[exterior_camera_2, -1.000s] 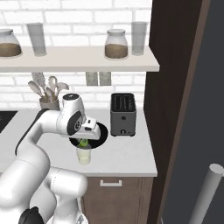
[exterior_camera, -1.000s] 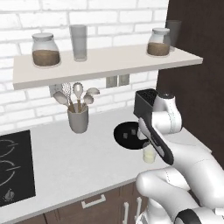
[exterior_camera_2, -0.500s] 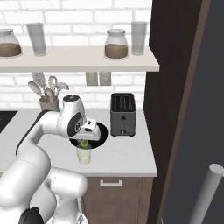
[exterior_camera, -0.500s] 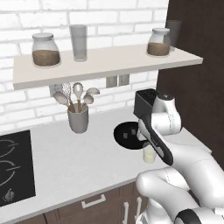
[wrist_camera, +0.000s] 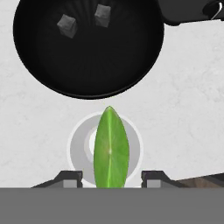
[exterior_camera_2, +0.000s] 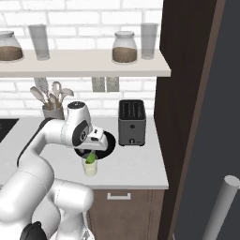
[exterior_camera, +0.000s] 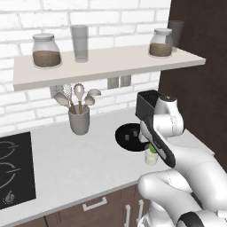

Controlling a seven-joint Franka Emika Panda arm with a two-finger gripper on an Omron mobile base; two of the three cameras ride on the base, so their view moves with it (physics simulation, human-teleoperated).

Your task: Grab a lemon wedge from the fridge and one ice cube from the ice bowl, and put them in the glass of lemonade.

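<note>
My gripper (wrist_camera: 111, 177) hangs straight above the glass of lemonade (wrist_camera: 78, 148), a small clear tumbler on the white counter. The green-yellow lemon wedge (wrist_camera: 111, 148) stands on edge over the glass mouth. It sits between my fingertips (wrist_camera: 70, 177) with a gap on each side, so the jaws are open. From the base the wedge (exterior_camera_2: 90, 158) pokes out of the glass (exterior_camera_2: 90, 168) just under the hand (exterior_camera_2: 91, 152). The black ice bowl (wrist_camera: 87, 65) lies just beyond with two ice cubes (wrist_camera: 67, 25). The fridge door (exterior_camera_2: 222, 93) stands at the right.
A black toaster (exterior_camera_2: 131, 123) stands right of the bowl against the brick wall. A grey utensil holder (exterior_camera: 79, 119) sits to the left, and a black cooktop (exterior_camera: 13, 170) further left. A shelf (exterior_camera: 106, 64) with jars and glasses runs above the counter.
The jaws have parted from the lemon wedge above the glass. The arm has stayed where it was.
</note>
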